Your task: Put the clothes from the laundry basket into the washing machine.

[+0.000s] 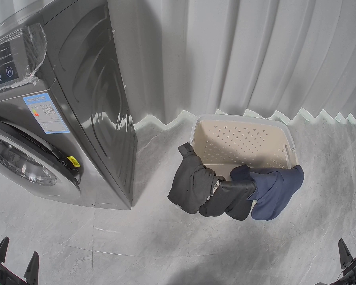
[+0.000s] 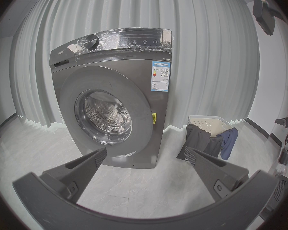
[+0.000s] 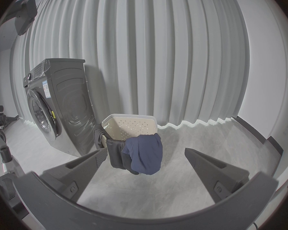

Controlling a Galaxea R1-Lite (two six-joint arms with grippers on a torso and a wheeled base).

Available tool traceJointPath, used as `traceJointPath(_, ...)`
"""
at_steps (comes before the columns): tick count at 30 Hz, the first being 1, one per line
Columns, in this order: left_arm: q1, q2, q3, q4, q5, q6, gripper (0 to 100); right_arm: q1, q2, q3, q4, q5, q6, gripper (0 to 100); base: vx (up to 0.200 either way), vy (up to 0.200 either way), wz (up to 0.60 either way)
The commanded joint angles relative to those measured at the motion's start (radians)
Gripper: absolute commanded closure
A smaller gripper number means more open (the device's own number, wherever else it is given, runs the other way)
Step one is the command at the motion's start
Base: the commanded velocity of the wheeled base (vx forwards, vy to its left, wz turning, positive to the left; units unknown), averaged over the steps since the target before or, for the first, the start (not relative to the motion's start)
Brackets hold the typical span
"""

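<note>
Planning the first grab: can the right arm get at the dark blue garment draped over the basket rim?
Probably yes: the dark blue cloth garment hangs outside the beige plastic laundry basket, facing the open right gripper, with bare floor between. It may need a long stretch.

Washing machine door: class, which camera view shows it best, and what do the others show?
The left wrist view: the washing machine door faces that camera, whole and round. The head view cuts it off at the edge; the right wrist view shows it far off, from the side.
</note>
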Motion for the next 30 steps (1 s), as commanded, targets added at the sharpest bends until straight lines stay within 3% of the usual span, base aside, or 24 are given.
traceJointPath(1, 0.001, -0.017, 0.016, -0.001, 0.000, 0.000, 0, 0.000, -0.001, 0.016, 0.000, 0.000, 0.000, 0, 0.000, 0.200, 0.00)
traceJointPath(30, 0.001, -0.017, 0.016, 0.001, 0.000, 0.000, 0, -0.002, -0.001, 0.016, 0.000, 0.000, -0.002, 0, 0.000, 0.200, 0.00)
